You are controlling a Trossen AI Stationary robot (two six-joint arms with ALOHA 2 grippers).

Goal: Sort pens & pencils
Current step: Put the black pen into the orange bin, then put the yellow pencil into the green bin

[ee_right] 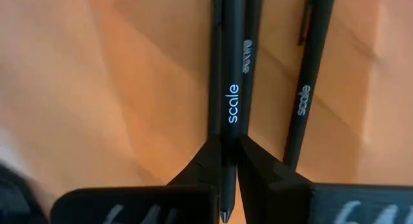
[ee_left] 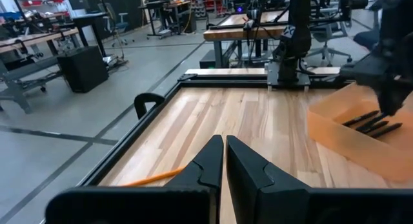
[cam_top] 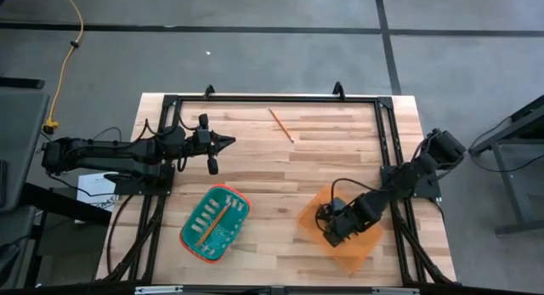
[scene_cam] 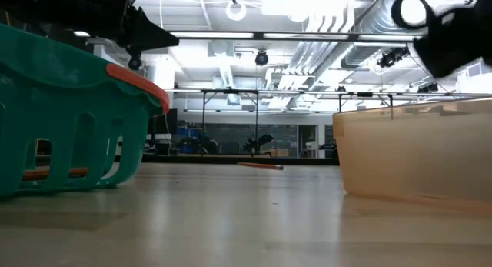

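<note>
Three black pens lie in the orange bin (cam_top: 340, 229). In the right wrist view, one pen (ee_right: 222, 88) sits between the fingers of my right gripper (ee_right: 226, 161), which is shut on it. A second pen (ee_right: 250, 53) and a third (ee_right: 311, 88) lie beside it. My right gripper (cam_top: 326, 234) reaches down into the bin. One orange pencil (cam_top: 281, 125) lies flat on the table near the far edge. Orange pencil wood (cam_top: 207, 224) shows inside the teal basket (cam_top: 214, 223). My left gripper (cam_top: 228, 142) is shut and hovers left of the lone pencil (ee_left: 151, 179). My right gripper pinches the black pen between its two fingers near its pointed tip end (ee_right: 224, 137). The tip (ee_right: 222, 215) points back between the fingers, and the barrel runs forward along them. The gripper comes nearly straight down from above into the bin. I cannot tell whether the pen is lifted off the bin floor.
The teal basket (scene_cam: 69, 117) stands near the table's near edge, left of centre, and the orange bin (scene_cam: 415, 151) stands to its right. A black frame (cam_top: 387, 142) runs along the table's edges. Bare wood lies between the containers and the far pencil (scene_cam: 260, 165).
</note>
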